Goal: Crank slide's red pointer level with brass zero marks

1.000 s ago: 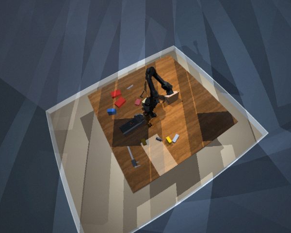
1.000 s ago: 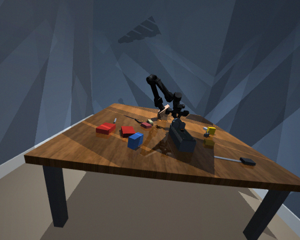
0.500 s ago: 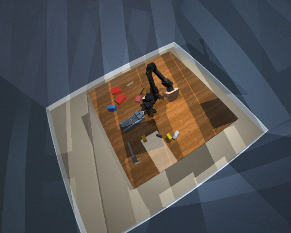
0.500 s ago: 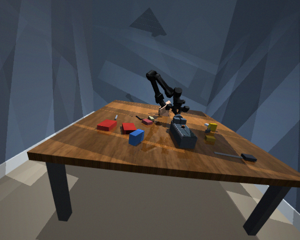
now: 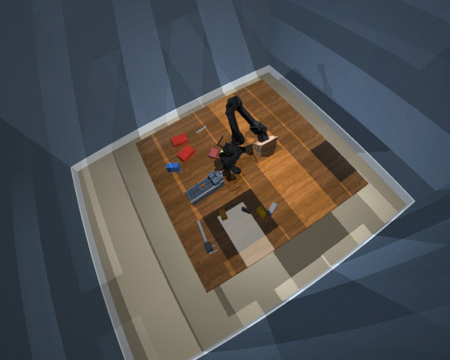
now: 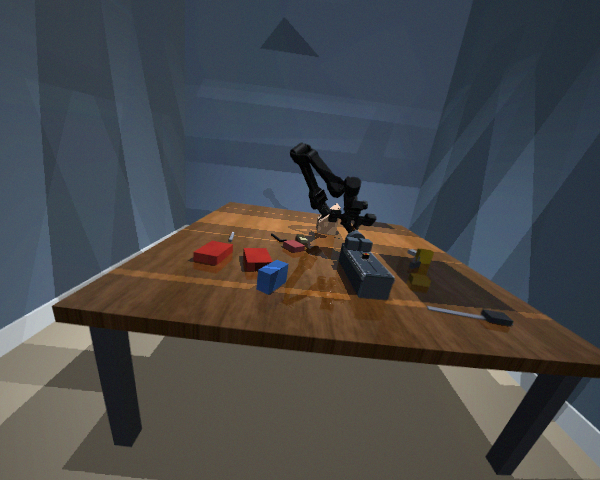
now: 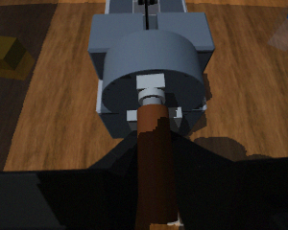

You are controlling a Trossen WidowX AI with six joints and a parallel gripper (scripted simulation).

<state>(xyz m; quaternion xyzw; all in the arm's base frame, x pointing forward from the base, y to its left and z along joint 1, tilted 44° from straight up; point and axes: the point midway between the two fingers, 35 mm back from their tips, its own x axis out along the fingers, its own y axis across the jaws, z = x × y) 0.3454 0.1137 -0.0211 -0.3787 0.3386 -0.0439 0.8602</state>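
The grey slide machine [image 5: 198, 193] [image 6: 377, 284] [image 7: 154, 53] stands on the table, a long box with a round crank housing at the arm's end. A small orange-red spot, likely the pointer [image 5: 203, 186] [image 6: 365, 255], shows on its top; whether it is level with the brass marks is too small to tell. My gripper [image 7: 151, 136] is shut on the brown crank handle [image 7: 153, 139], one dark finger on each side. The handle joins a pale crank piece [image 7: 151, 81] at the front of the housing. In the top and exterior views the arm's dark wrist parts cover the handle.
Two red blocks [image 5: 178, 139] [image 6: 213, 253], a blue block [image 5: 172, 167] [image 6: 272, 276] and a dark pink block [image 5: 214, 153] [image 6: 293, 245] lie to one side. Yellow blocks [image 5: 222, 214] [image 6: 419, 280] and a hammer [image 5: 208, 247] [image 6: 495, 317] lie on the other. A pale block [image 5: 265, 146] stands near the arm.
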